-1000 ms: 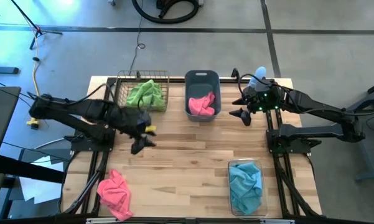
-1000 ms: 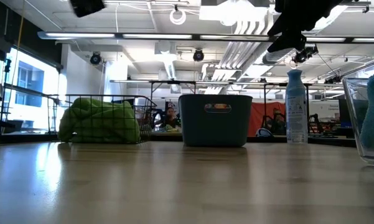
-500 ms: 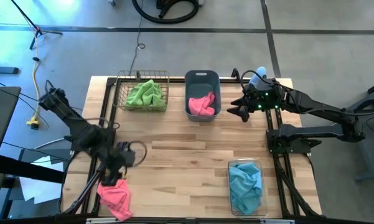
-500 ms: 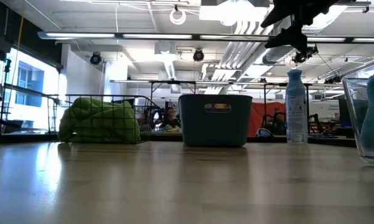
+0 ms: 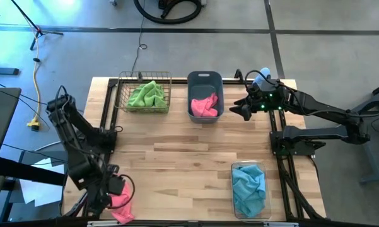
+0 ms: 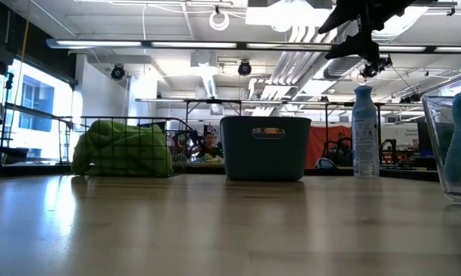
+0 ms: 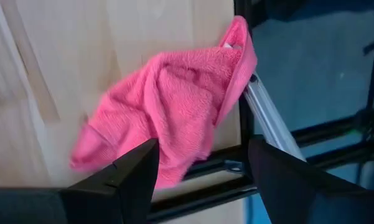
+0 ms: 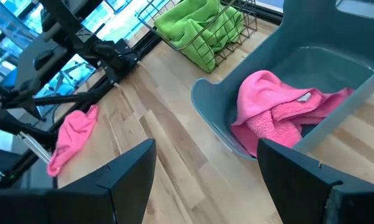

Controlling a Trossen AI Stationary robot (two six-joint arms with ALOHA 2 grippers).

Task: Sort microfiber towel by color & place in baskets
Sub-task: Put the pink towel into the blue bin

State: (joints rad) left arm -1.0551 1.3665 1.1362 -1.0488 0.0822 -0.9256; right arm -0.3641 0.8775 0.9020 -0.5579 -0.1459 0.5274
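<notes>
A pink towel (image 5: 122,205) lies crumpled at the table's near left corner, one edge (image 7: 239,46) over the frame rail. My left gripper (image 5: 115,191) hangs well above this pink towel (image 7: 174,112), open, a finger on either side in the left wrist view (image 7: 202,183); no touch shows. My right gripper (image 5: 239,111) is open in the air beside the grey-blue tub (image 5: 205,79), which holds another pink towel (image 8: 277,115). A green towel (image 5: 147,94) fills the wire basket (image 5: 122,94). A blue towel (image 5: 248,189) lies in the clear bin (image 5: 234,169).
A pale spray bottle (image 6: 364,130) stands at the far right by my right arm. Black frame rails run along the table's left edge (image 7: 267,124) and right edge (image 5: 274,135). Bare wood (image 5: 189,157) spreads across the table's middle.
My left arm has swung from beside the wire basket toward the table's near left corner and come down over the pink towel there. My right gripper has stayed beside the tub. The towels have not moved.
</notes>
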